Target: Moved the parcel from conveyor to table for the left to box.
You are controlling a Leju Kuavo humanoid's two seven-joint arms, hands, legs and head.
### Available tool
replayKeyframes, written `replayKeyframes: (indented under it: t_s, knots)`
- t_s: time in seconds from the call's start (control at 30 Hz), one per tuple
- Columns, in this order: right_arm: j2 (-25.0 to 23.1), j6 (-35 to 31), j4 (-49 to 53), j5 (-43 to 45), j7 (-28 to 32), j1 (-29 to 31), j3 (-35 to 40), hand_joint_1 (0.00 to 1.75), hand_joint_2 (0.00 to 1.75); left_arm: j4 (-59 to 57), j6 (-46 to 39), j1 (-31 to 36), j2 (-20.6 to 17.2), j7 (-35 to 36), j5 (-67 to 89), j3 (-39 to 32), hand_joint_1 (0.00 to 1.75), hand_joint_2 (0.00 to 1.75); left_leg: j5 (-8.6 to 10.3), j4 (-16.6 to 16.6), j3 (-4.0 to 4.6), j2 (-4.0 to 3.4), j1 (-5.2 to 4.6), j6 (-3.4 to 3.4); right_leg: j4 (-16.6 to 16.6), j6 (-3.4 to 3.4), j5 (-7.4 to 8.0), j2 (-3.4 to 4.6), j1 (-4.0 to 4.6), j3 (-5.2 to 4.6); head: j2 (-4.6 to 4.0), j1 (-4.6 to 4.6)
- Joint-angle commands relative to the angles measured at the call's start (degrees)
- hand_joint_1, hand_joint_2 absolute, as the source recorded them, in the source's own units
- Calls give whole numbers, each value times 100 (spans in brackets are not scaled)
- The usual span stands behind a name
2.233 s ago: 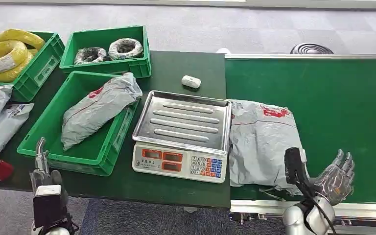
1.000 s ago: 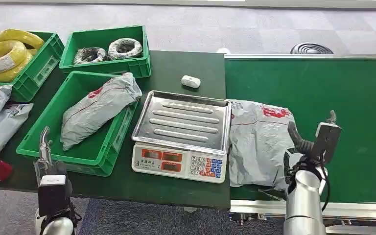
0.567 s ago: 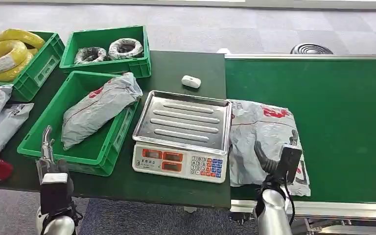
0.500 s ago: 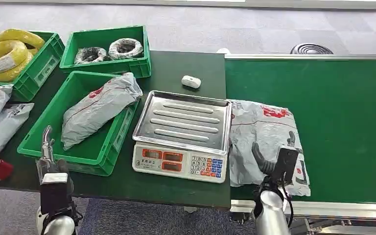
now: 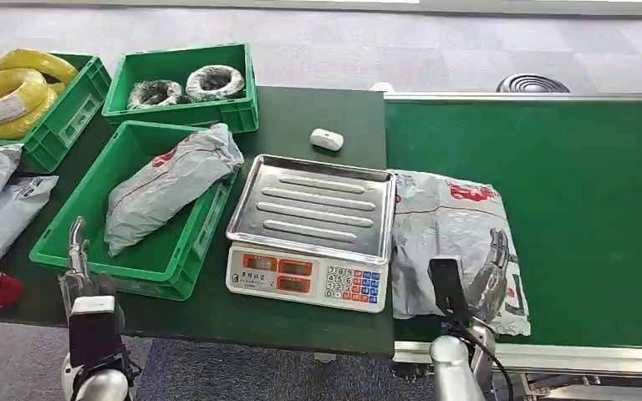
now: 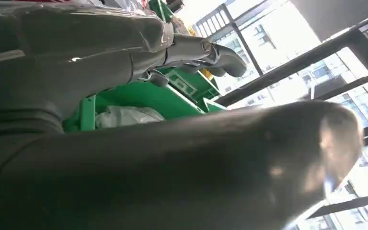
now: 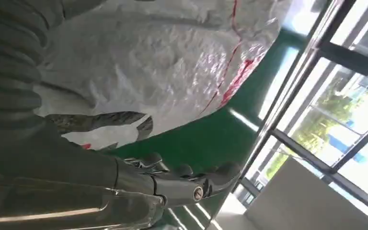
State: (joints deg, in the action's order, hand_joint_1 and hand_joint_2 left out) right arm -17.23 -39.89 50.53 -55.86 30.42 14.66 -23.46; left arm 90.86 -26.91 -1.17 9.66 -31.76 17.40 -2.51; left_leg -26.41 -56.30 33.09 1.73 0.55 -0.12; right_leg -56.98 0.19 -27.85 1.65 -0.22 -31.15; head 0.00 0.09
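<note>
My left robot hand (image 5: 79, 271) hovers at the bench's (image 5: 301, 317) near left edge, fingers apart, holding nothing. Right of the scale (image 5: 311, 230), the grey parcel (image 5: 447, 238) lies on the green conveyor (image 5: 585, 200). My right robot hand (image 5: 485, 280) rests over its near right corner; it grips nothing.

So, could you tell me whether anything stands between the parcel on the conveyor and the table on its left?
Yes: the scale sits on the table edge right beside the parcel, its steel tray against the parcel's side. The right hand is at the parcel's near corner.
</note>
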Motion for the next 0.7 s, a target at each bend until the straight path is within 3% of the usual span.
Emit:
replayKeyframes:
  t_s: [0.03,0.07,0.1,0.2,0.47,0.5,0.53,0.7]
  knots:
    - [-277,-11,1838,-3223,-2147,-742,-409,0,175,-146,-126,-137,-115,22,-59,119,0,0,1,4,0,-5,-6,1,2,3,-2,-19,-4,3,2,0]
    - [-196,-11,1846,-3414,-2470,-796,-172,0,175,-140,-135,-141,-116,24,-65,119,0,0,0,3,3,-3,-7,1,0,2,-5,-22,-5,2,2,0]
    - [648,-11,1552,-3414,-4098,-940,1293,0,175,-108,-159,-156,-123,30,-81,110,0,0,0,2,4,-7,-5,0,-1,1,-3,-12,-4,-1,2,0]
    - [931,-11,890,-3414,-4838,-766,1898,0,175,-53,-126,-164,-146,-11,-180,90,0,0,1,5,0,-20,-1,0,7,1,5,2,1,1,2,-2]
    - [762,-11,477,-3313,-4652,-667,1715,0,175,65,-118,-210,-133,64,-152,87,0,0,1,5,-6,-13,1,-1,7,-1,2,-1,2,6,2,-2]
    - [926,-11,359,-2974,-4246,-663,1500,0,175,96,-133,-234,-126,82,-123,84,0,0,0,5,-6,-14,1,0,8,0,2,0,3,7,2,-2]
    - [637,-11,365,-3147,-4245,-670,1322,0,175,133,-129,-266,-120,99,-115,82,0,0,0,7,-7,-21,1,0,11,1,3,-2,3,8,2,0]
    - [532,-11,-338,-2844,-3794,-538,784,0,175,184,-104,-362,-126,97,-122,100,0,0,0,13,-12,-20,0,1,17,3,2,-8,3,18,2,0]
